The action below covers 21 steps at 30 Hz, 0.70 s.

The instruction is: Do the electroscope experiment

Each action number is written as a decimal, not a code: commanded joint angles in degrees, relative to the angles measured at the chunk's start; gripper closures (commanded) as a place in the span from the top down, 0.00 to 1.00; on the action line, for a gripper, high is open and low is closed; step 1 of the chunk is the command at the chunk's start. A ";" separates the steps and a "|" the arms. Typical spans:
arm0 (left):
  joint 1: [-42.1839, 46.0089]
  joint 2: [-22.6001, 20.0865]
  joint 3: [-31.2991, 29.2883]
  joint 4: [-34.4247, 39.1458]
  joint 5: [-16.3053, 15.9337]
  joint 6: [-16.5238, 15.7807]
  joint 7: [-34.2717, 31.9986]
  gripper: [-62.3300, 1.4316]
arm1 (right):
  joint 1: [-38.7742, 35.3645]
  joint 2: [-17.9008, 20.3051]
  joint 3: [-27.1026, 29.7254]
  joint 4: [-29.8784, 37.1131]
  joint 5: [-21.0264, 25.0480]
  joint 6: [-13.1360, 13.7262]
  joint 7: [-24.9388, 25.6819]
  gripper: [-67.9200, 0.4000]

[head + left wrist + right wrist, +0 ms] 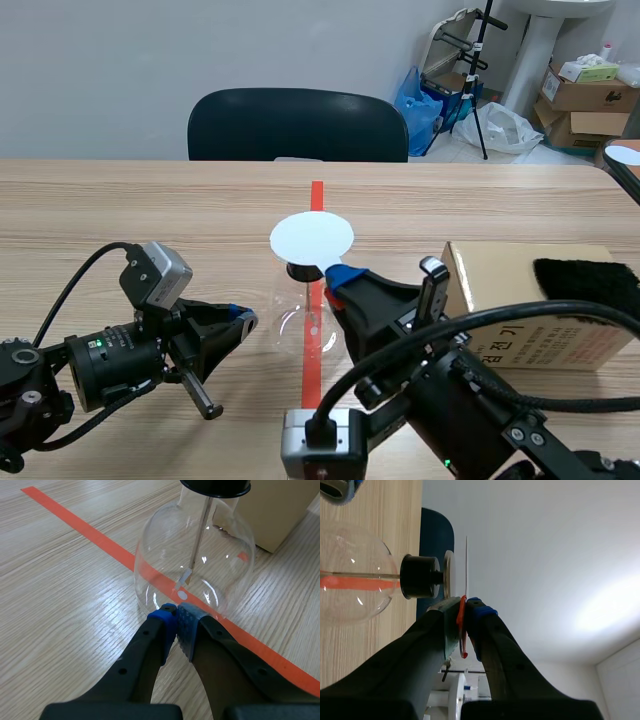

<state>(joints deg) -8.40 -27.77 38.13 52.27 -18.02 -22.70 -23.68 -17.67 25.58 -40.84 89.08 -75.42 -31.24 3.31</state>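
The electroscope is a round glass flask point(298, 325) with a black stopper point(417, 576) and a metal top plate point(449, 575), standing on the orange-red tape line. A rod point(200, 535) with small foil leaves hangs inside the flask point(195, 565). My right gripper point(340, 275) is shut on the red tab point(462, 630) of a thin white disc point(312, 238), which sits just over the top plate. My left gripper point(177, 617) is shut on nothing, low on the table, with its blue pads right at the flask's base.
A cardboard box point(520, 310) with a black cloth point(590, 282) on top stands at the right, close behind my right arm. A dark chair point(297, 125) stands across the table. Bare wooden table lies left of the flask.
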 commanded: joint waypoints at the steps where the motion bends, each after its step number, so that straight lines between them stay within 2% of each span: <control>1: -0.13 0.42 -0.22 1.22 -0.59 -0.35 -0.76 0.07 | 1.40 0.63 0.39 0.33 0.07 -0.83 -0.87 0.02; 21: -0.13 0.42 -0.22 1.22 -0.59 -0.33 -0.76 0.07 | 1.68 0.63 0.39 0.33 0.24 -0.83 -20.02 0.02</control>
<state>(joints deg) -8.40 -27.77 38.13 52.27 -18.02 -22.70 -23.66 -16.99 25.58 -40.84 89.08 -75.16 -31.24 -16.16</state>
